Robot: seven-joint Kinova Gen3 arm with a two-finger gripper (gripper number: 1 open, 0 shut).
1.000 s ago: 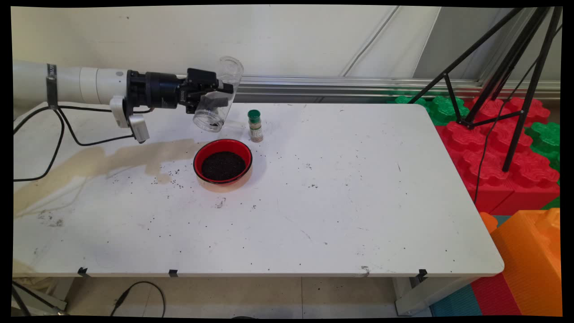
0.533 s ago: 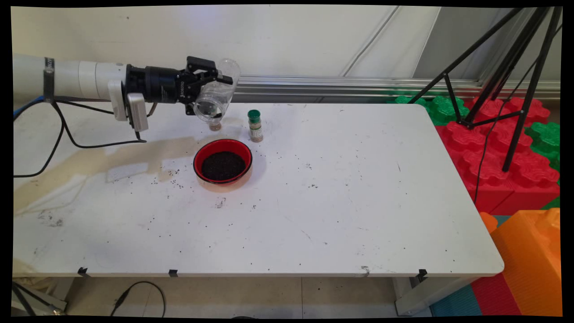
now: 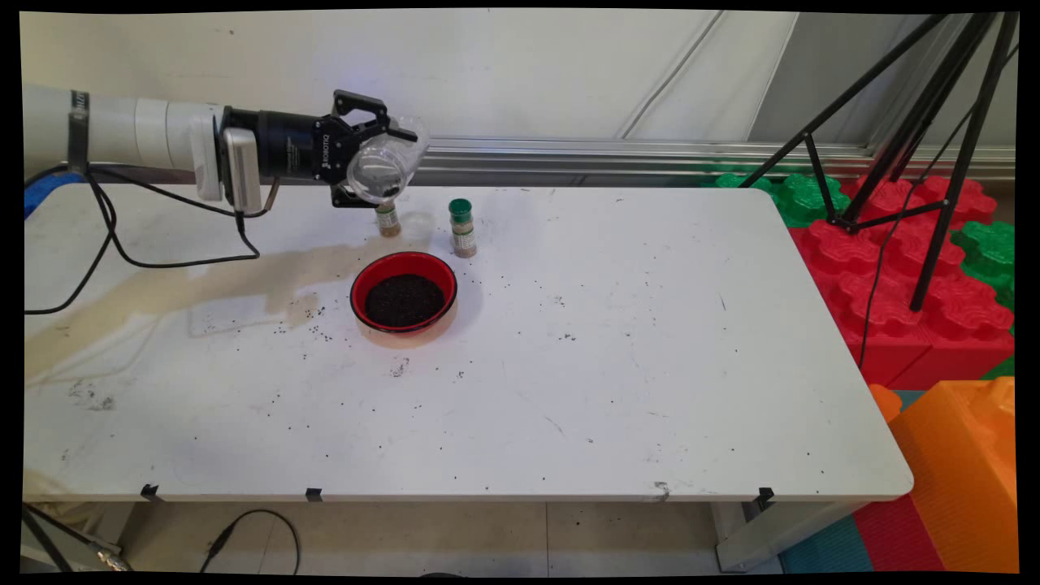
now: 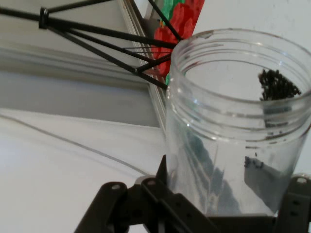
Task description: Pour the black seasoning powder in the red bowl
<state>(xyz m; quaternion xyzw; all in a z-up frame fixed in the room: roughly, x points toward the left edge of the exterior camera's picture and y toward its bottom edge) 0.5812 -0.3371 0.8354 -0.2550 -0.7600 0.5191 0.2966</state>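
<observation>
White table (image 3: 617, 374) stretches below me toward a pale wall, scattered with dark specks and my arm's tan shadow on its left part. From the main view, my gripper (image 3: 375, 162) is clamped on a clear plastic jar (image 3: 382, 166), held on its side in the air above the table's far edge with its mouth turned toward the camera. Below and nearer sits a red bowl (image 3: 404, 301) full of dark grains, so the jar hangs well apart from it. A small spice bottle (image 3: 388, 219) stands just under the jar, and a green-capped bottle (image 3: 462, 229) is beside it. A second ago the jar tilted mouth-down closer to the bowl; now it is higher and rolled back.

From the hand view, the jar (image 4: 233, 126) rises between my fingers (image 4: 160, 194), nearly empty, with a few dark grains (image 4: 277, 86) clinging inside near its rim.
</observation>
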